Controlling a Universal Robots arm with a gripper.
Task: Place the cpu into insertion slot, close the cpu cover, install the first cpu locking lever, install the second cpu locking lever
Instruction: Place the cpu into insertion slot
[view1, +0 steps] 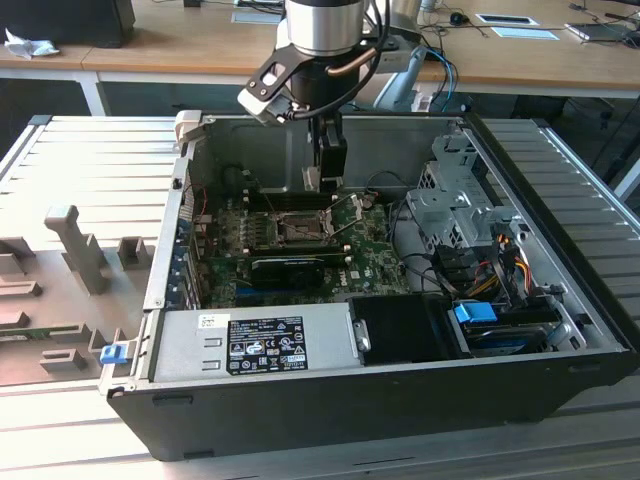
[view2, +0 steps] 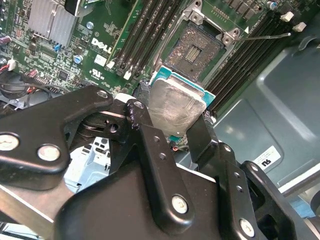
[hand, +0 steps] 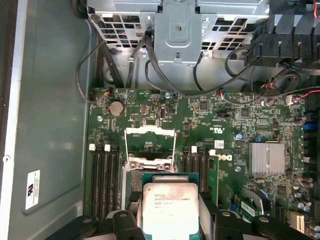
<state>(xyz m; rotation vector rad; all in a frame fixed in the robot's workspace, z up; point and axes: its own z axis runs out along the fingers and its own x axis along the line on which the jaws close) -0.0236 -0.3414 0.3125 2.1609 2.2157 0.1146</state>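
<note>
Silver-lidded, the cpu (view2: 177, 105) is sitting pinched in the hand (view2: 172, 120), which is closed on its edges and hanging over the board (hand: 225, 125). The bare socket (view2: 195, 50) is lying just beyond it, cover (hand: 150, 130) standing open.

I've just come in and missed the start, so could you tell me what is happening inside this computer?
The arm's end effector holds the cpu by its edges, above the motherboard in the open computer case. The insertion slot lies bare beneath it, its cpu cover swung open. The cpu is not yet seated.
</note>
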